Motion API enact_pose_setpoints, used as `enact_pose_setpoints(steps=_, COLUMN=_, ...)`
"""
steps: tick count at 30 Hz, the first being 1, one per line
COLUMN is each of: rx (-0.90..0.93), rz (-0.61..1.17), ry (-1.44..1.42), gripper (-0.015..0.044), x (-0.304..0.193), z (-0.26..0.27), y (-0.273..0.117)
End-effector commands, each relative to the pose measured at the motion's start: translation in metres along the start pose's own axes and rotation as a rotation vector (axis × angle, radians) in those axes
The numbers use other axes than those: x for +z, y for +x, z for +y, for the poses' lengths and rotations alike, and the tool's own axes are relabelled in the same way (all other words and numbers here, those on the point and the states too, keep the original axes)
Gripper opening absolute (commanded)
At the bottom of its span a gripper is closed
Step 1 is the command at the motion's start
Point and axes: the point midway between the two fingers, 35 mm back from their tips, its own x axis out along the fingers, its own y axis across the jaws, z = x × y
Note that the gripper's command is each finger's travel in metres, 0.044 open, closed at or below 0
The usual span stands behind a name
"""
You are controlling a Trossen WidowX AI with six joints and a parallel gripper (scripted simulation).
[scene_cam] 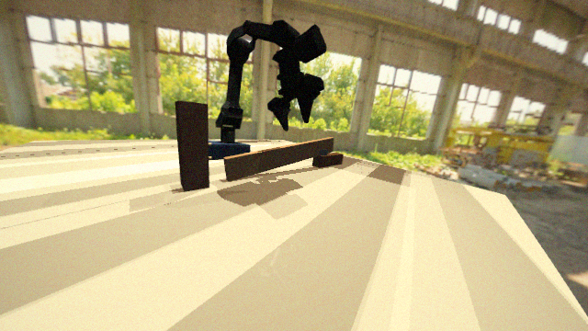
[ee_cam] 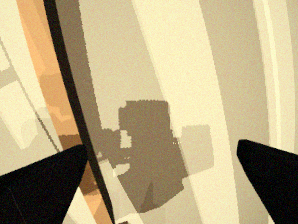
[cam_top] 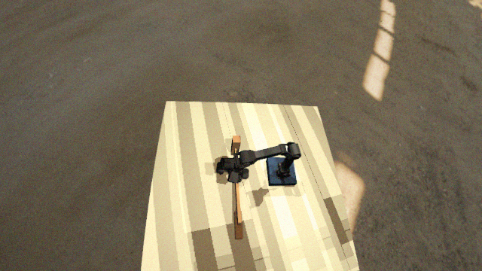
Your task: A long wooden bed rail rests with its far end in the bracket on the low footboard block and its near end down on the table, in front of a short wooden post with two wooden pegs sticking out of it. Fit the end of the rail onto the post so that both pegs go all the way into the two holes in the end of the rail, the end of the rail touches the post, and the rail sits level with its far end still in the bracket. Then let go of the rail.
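The long wooden rail (cam_top: 238, 203) (scene_cam: 276, 156) (ee_cam: 54, 90) slopes up from its near end, down on the table, to its far end at the low footboard block (cam_top: 239, 232) (scene_cam: 328, 160). The upright post (cam_top: 236, 140) (scene_cam: 193, 147) stands apart from the near end, with a gap between; its pegs are too small to make out clearly. My gripper (scene_cam: 297, 125) (ee_cam: 162, 150) is open and empty, pointing down above the rail. In the wrist view the rail runs along the left, partly behind the left finger. In the top view the arm hides the rail's near part.
The arm's blue base (cam_top: 282, 181) (scene_cam: 230, 150) stands on the table to the rail's right in the top view, and the arm reaches across from it over the rail. The striped table (cam_top: 181, 150) (scene_cam: 138, 276) carries shadows of the arm. The table's edges show in the top view.
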Motion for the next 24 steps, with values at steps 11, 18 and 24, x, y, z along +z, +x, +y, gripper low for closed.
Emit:
enact_pose_setpoints(steps=11, rx=0.313, rz=0.013, ry=-0.115, gripper=0.044, x=-0.069, z=0.059, y=0.036)
enact_pose_setpoints(steps=18, rx=0.313, rz=0.013, ry=-0.115, gripper=0.044, x=-0.07, z=0.061, y=0.046)
enact_pose_setpoints(steps=24, rx=0.313, rz=0.013, ry=-0.115, gripper=0.044, x=-0.07, z=0.063, y=0.055)
